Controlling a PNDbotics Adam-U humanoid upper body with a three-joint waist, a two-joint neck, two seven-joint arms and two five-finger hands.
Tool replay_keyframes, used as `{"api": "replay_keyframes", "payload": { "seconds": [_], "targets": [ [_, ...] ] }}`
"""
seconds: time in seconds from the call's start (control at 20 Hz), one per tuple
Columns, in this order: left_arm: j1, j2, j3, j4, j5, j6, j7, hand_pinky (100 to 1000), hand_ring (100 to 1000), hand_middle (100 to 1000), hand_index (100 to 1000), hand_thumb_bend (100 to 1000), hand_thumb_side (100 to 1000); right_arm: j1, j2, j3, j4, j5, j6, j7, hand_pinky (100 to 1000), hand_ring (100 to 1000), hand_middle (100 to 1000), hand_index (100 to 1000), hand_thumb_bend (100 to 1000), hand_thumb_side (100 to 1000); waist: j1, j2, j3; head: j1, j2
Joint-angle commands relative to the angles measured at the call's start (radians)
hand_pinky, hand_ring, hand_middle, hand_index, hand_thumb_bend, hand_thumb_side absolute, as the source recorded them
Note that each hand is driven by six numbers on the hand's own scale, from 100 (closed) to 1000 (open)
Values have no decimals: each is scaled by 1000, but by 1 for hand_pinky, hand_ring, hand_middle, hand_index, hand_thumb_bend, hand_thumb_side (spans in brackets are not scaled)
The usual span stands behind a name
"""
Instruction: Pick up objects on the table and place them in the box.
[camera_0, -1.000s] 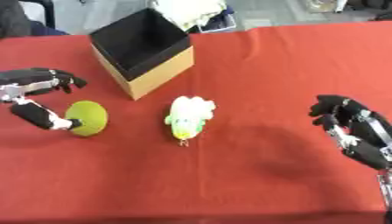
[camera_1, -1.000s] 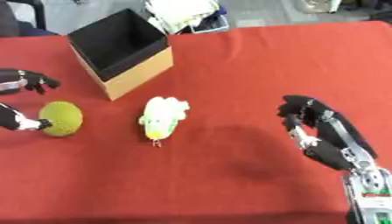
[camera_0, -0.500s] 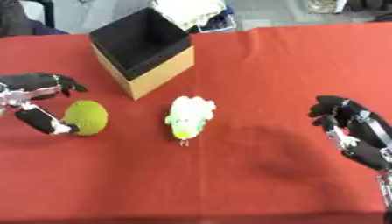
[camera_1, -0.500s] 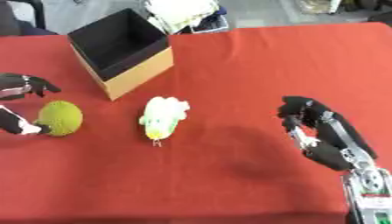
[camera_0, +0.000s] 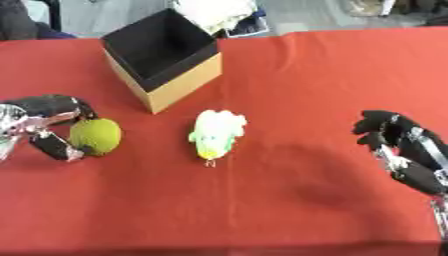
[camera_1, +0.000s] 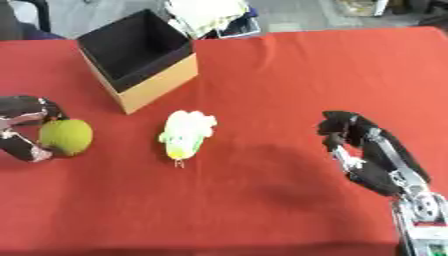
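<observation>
Closing its curled fingers and thumb around the green ball (camera_0: 95, 136) just left of the still-empty box (camera_0: 163, 57), the left hand (camera_0: 44, 125) is beginning the task, while the white-and-green toy (camera_0: 216, 132) is lying below the box and the right hand (camera_0: 401, 149) is idling, fingers relaxed, far right.

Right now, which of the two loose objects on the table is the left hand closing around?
The round green ball, at the table's left side. The left hand brackets it with fingers above and thumb below. The white and green toy lies untouched mid-table.
</observation>
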Motion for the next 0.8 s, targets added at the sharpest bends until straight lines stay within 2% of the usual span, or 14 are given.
{"api": "replay_keyframes", "payload": {
  "seconds": [0.05, 0.1, 0.3, 0.5, 0.65, 0.8],
  "targets": [
    [-3, 7, 23, 0, -43, -14, 42, 658, 517, 501, 592, 195, 212, -6, -11, -2, -12, 3, -3, 0, 655, 724, 683, 841, 100, 470, 0, -13, -1, 0, 5],
    [-3, 6, 25, -1, -46, -21, 50, 638, 488, 467, 550, 164, 210, -6, -11, -2, -12, 3, -3, 0, 655, 724, 683, 841, 100, 470, 0, -13, -1, -1, 5],
    [-11, 15, 50, -53, -16, -33, 57, 636, 483, 458, 543, 118, 205, -5, -11, -3, -12, 3, -2, -1, 655, 724, 683, 842, 100, 470, 2, -14, 0, -4, 5],
    [-53, 30, 72, -123, 36, -21, 43, 638, 485, 460, 546, 100, 197, -4, -11, -3, -11, 3, -1, -1, 655, 725, 683, 842, 100, 470, 3, -16, 1, -7, 5],
    [-119, 29, 81, -140, 69, -3, 28, 640, 491, 468, 553, 100, 192, -2, -11, -2, -10, 3, 0, 1, 655, 725, 683, 842, 100, 470, 4, -18, 1, -6, 5],
    [-205, 9, 89, -108, 54, 18, 23, 643, 500, 478, 567, 118, 180, 0, -11, -1, -9, 3, -1, 3, 655, 725, 683, 842, 100, 470, 3, -20, -1, -6, 5]
  ]
}}
